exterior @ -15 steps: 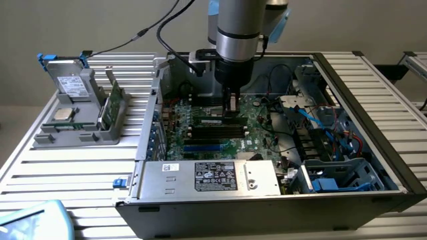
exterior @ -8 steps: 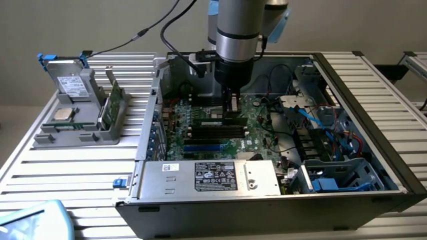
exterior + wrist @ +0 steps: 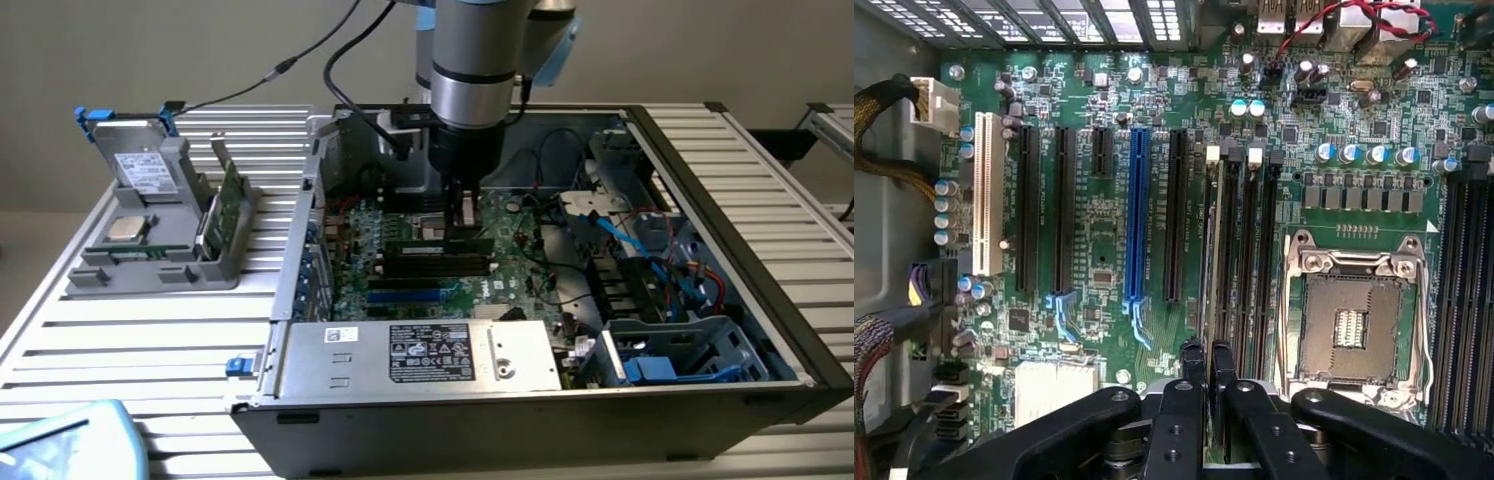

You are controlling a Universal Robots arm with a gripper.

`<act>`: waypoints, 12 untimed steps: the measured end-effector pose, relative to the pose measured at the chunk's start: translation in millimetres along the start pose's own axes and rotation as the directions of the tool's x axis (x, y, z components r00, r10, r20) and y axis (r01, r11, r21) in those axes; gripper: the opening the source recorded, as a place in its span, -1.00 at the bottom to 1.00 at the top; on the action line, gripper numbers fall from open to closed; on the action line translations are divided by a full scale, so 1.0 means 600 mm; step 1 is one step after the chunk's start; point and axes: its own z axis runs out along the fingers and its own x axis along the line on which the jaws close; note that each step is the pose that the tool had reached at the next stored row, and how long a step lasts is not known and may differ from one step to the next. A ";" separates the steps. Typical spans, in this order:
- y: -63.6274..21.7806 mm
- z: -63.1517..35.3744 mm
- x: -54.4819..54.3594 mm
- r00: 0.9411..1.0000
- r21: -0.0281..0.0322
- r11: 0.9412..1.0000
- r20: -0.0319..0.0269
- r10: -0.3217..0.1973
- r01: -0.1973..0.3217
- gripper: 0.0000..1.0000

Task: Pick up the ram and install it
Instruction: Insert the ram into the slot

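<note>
Claw (image 3: pixel 1207 356) tight on ram (image 3: pixel 1213 250) (chips hidden)

Hidden and cut-off parts around the pincer

The ram (image 3: pixel 1212 240), nipped between the fingers of the pincer (image 3: pixel 1207 352), stands edge-on, so its chip face is hidden, and its near end disappears under the fingers. Just beside the pincer, the nearest edge of the processor socket (image 3: pixel 1351 325) lies under the pincer's black body. Well away from it, the power supply label (image 3: pixel 430 352) is too small to read. The arm (image 3: pixel 478 60) is cut by the picture's upper edge, and a blue object (image 3: pixel 60 440) is cut at the corner, unidentifiable.
</note>
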 end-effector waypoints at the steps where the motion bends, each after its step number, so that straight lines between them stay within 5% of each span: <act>1: 0.000 0.003 -0.001 1.000 0.000 1.000 0.000 0.000 0.000 -0.73; 12: 0.001 0.016 -0.006 1.000 0.000 1.000 -0.003 0.000 0.000 -0.73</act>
